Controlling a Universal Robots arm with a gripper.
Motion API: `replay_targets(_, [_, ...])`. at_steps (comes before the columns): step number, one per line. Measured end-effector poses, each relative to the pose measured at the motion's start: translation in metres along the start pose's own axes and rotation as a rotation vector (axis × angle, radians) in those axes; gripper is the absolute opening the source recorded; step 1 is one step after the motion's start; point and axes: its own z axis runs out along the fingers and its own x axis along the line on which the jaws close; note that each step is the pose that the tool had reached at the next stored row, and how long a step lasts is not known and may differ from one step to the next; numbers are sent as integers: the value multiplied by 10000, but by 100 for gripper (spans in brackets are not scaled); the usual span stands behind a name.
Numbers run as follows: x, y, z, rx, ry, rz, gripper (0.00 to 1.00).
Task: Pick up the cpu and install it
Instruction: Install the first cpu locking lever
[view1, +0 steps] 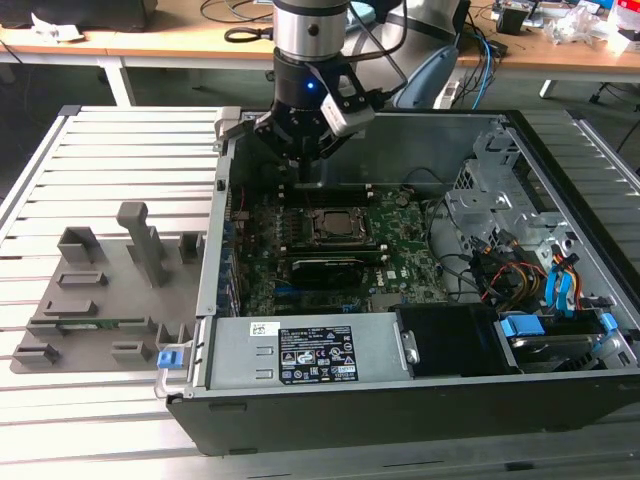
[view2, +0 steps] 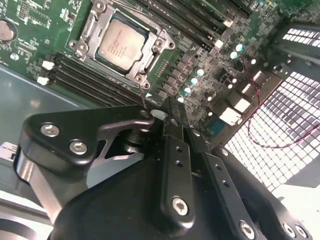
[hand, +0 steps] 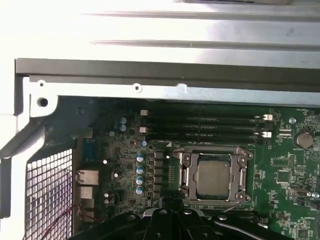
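The cpu (view1: 333, 224) lies flat inside the silvery metal socket frame (view1: 352, 240) on the green motherboard (view1: 405, 265) of the open computer case. Its silvery top shows in both wrist views (view2: 120, 42) (hand: 212, 177). My gripper (view1: 303, 172) hangs above the motherboard's far edge, a short way beyond the socket toward the case's back wall. In the second wrist view its black fingers (view2: 172, 125) are pressed together with nothing between them, so my gripper (view2: 175, 107) is shut and empty.
A long black graphics card (view1: 325, 268) lies just in front of the socket. Memory sticks (hand: 205, 127) run beside it. The power supply (view1: 310, 352) and drive cage with cables (view1: 520, 265) fill the case's near and right parts. A grey parts tray (view1: 100, 290) sits on the exterior view's left.
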Motion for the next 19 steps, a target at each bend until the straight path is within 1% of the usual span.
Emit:
replay_targets(1, [29,10,23,0,0,0,11])
replay_targets(2, [38,15,30,1,1,-1,11])
replay_targets(4, [76,30,55,1,2,0,11])
replay_targets(6, [94,39,71,-1,0,-1,11])
replay_targets(8, [109,49,111,-2,-1,0,11])
replay_targets(11, [137,69,189,0,0,-2,11])
replay_targets(13, [143,122,212,0,0,-6,11])
replay_targets(14, [142,161,219,0,1,-6,11])
replay_targets(16, [140,210,229,-2,-1,-7,11])
replay_targets(17, [139,249,235,-1,0,-6,11])
replay_targets(19, [138,280,242,-3,0,-7,11])
